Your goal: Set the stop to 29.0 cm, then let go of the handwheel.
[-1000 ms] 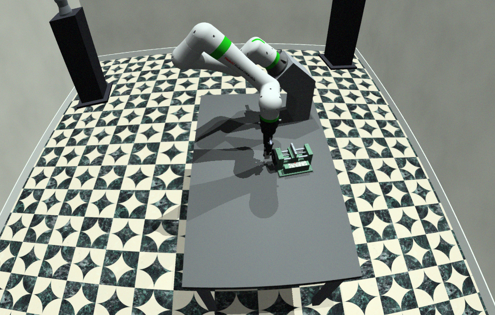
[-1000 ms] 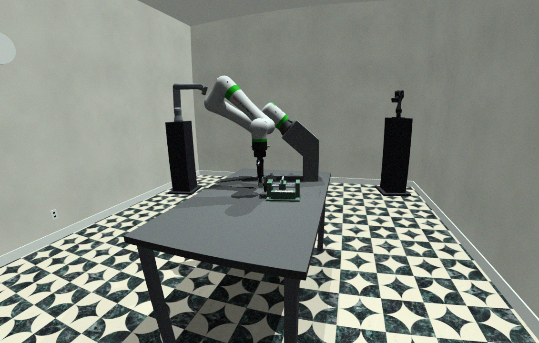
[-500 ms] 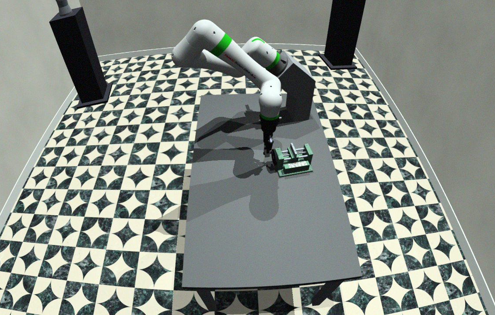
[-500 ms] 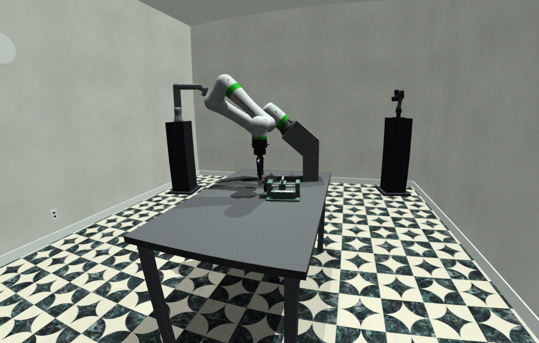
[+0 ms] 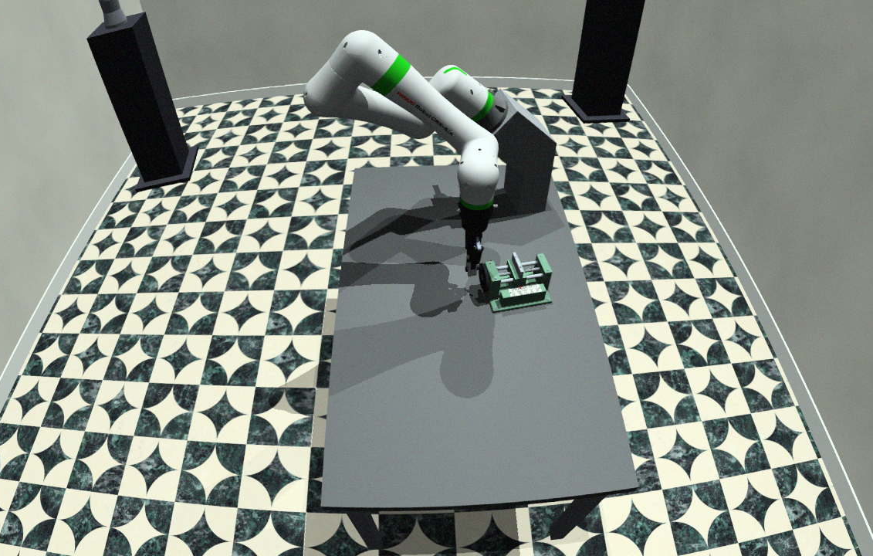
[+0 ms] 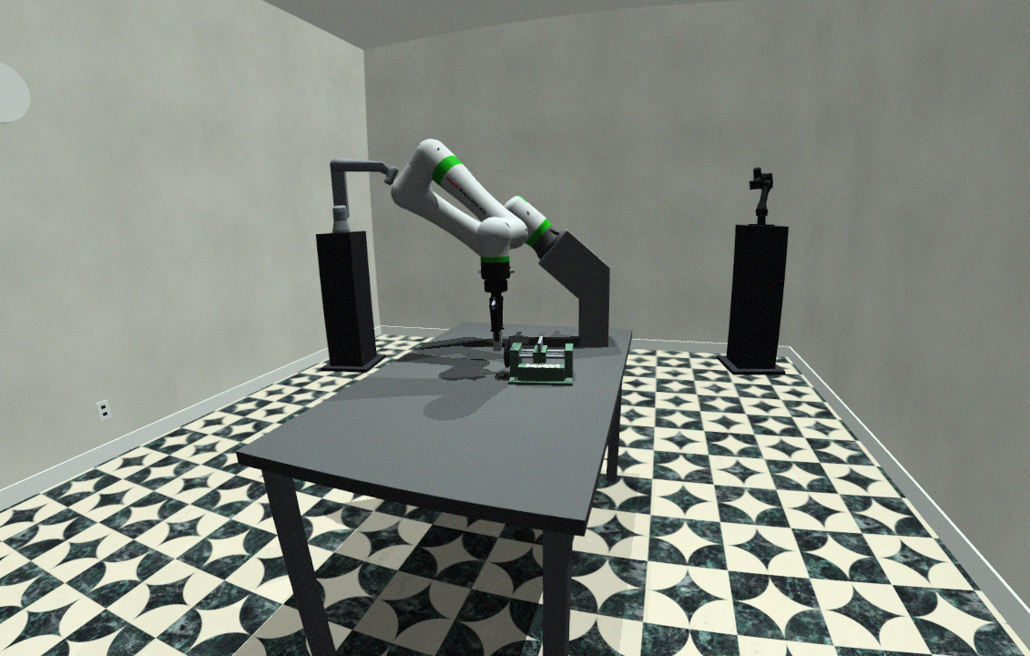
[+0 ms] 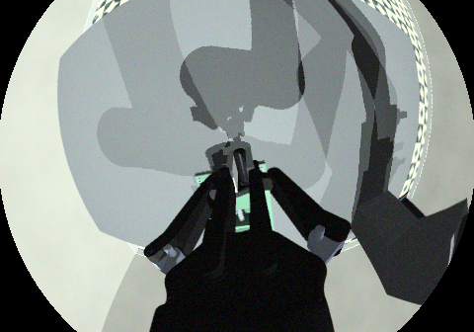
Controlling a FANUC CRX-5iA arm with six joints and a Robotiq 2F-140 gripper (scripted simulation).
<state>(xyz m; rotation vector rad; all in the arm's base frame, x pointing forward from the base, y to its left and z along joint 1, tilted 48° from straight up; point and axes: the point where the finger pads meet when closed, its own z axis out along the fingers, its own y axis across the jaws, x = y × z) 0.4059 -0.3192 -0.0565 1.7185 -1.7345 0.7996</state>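
One arm in the top view, with its gripper pointing down to a gray table. Just beside the fingertips, the dark handwheel on the end of a green frame; beyond the wheel from the hand, the stop between the two end blocks, scale figures too small to read. In the exterior view, the handwheel beside the lowered fingertips, the stop farther off, partway along the rods. In the wrist view, fingers closed on the wheel's dark handle, with green frame parts visible between the dark finger linkages.
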